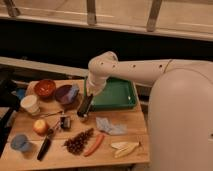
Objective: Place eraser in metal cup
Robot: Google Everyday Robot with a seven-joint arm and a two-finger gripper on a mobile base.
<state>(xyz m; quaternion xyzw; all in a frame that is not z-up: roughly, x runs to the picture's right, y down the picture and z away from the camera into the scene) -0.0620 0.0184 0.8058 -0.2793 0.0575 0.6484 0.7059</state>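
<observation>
My gripper hangs from the white arm and points down, low over the wooden table. It is between the purple bowl and the green tray. Its tip is a dark elongated shape, and I cannot tell the eraser apart from it. No flat dark block lies loose on the table. A small greyish item sits between the apple and a dark clip-like item. It may be the metal cup, but I cannot tell.
A red bowl and a white cup stand at the back left. A light blue cup and a black stick lie at the front left. A pine cone, carrot, banana and blue cloth lie in front.
</observation>
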